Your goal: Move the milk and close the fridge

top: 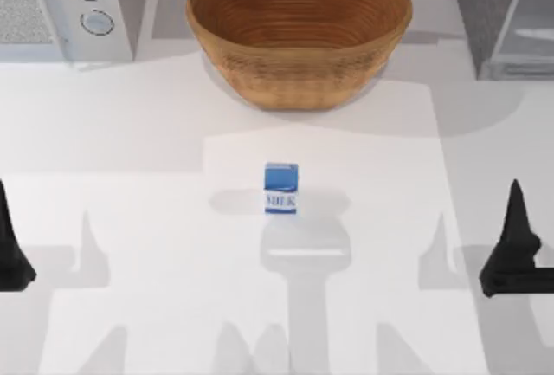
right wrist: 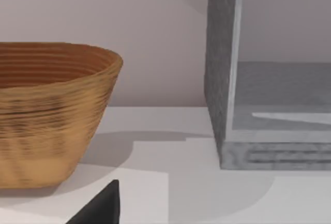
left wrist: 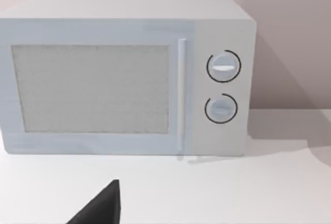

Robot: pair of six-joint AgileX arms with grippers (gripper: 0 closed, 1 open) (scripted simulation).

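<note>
I see the small blue-and-white milk carton (top: 280, 189) standing upright midway between my left claw (top: 10, 254) and right claw (top: 515, 249), well apart from both, the dark-grey speckled fridge (top: 495, 11) far beyond the right one; claw spread I cannot tell.

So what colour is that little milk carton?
The milk is blue on top, with a white band carrying blue lettering; the top view shows it best.

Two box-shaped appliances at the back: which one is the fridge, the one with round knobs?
No. The fridge is the dark-grey speckled cabinet at back right; the knobbed white microwave sits back left.
</note>
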